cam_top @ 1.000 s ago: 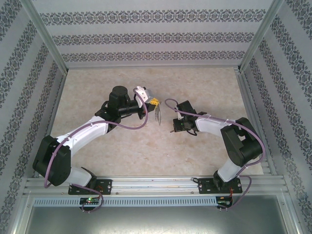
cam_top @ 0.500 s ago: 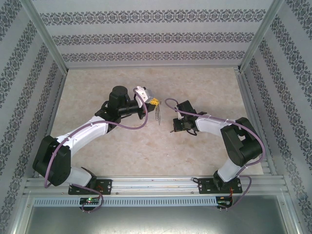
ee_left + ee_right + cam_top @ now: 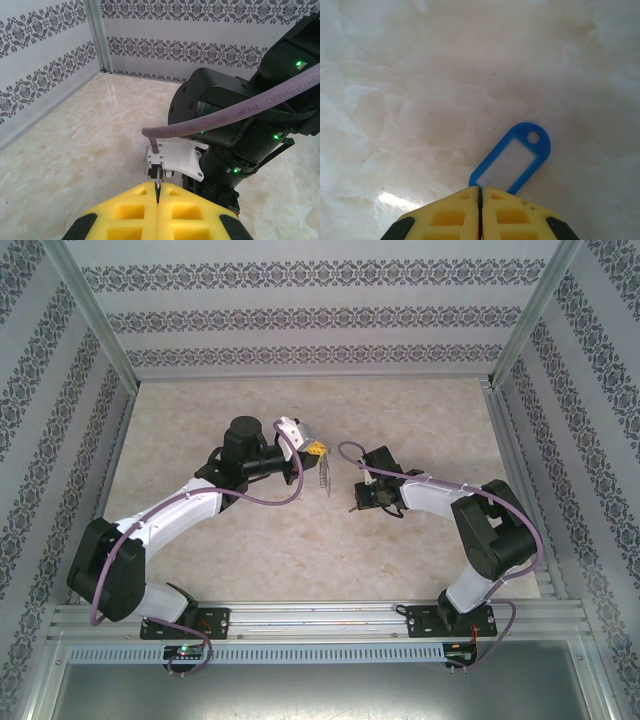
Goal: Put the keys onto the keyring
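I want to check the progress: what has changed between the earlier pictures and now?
Nothing has visibly changed. The left gripper still holds the keyring hanging above the table, and the right gripper stays shut on the blue tag.

The tag (image 3: 512,161) is bright blue, the counter (image 3: 420,75) cream and marble-veined, the left pincer (image 3: 158,200) and right pincer (image 3: 480,197) yellow-padded, the walls (image 3: 320,315) white with dark damask bands.
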